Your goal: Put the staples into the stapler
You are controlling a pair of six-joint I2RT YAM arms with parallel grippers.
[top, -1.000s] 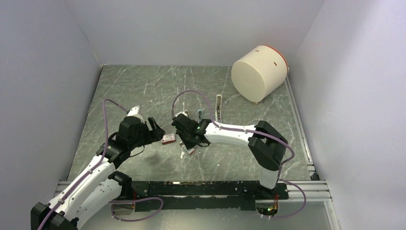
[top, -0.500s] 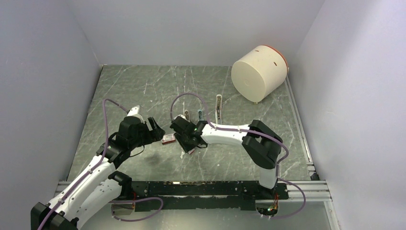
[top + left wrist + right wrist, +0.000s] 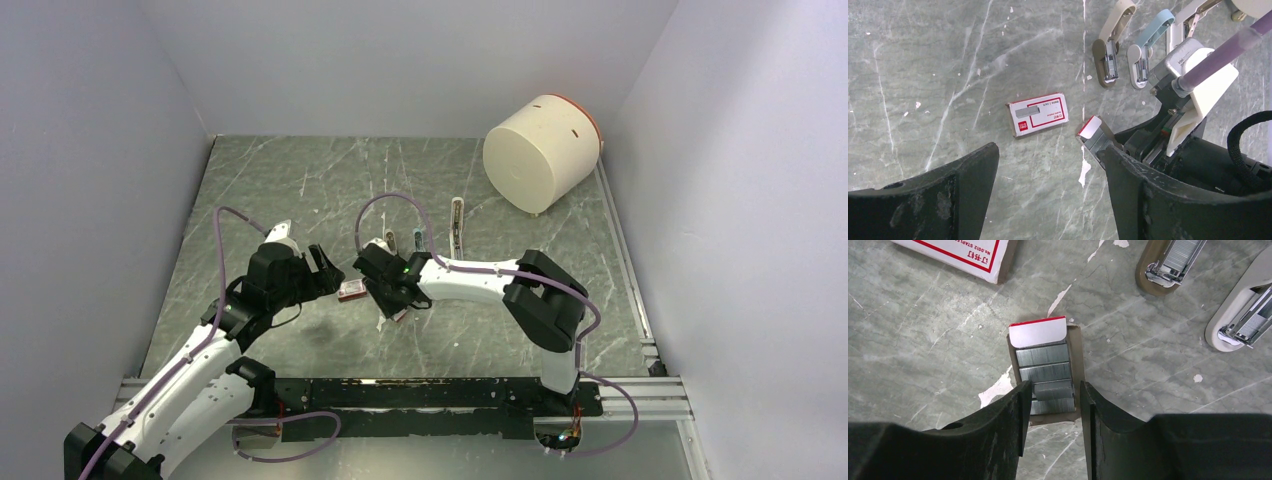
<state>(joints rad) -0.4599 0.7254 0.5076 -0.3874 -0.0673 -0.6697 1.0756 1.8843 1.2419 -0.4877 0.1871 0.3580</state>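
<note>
The staples [image 3: 1044, 371] lie as several silvery strips in a small open card tray with a red-edged white flap; in the top view the staples [image 3: 399, 314] sit just below my right wrist. My right gripper [image 3: 1052, 407] hangs over the tray's near end. Its jaws are apart, one on each side of the strips, and hold nothing. Three staplers lie open beyond: a tan stapler [image 3: 1168, 262], a light blue stapler [image 3: 1143, 55] and a third stapler [image 3: 457, 225]. My left gripper [image 3: 1048, 155] is wide open and empty over bare table, near the little red box [image 3: 1038, 114].
A cream cylindrical container [image 3: 540, 155] lies on its side at the back right. White walls close in the table on the left, back and right. A metal rail [image 3: 430, 390] runs along the near edge. Small white scraps [image 3: 1083, 170] dot the surface.
My right gripper was shut and has opened, and it has stayed over the staples. The left arm has not moved.
</note>
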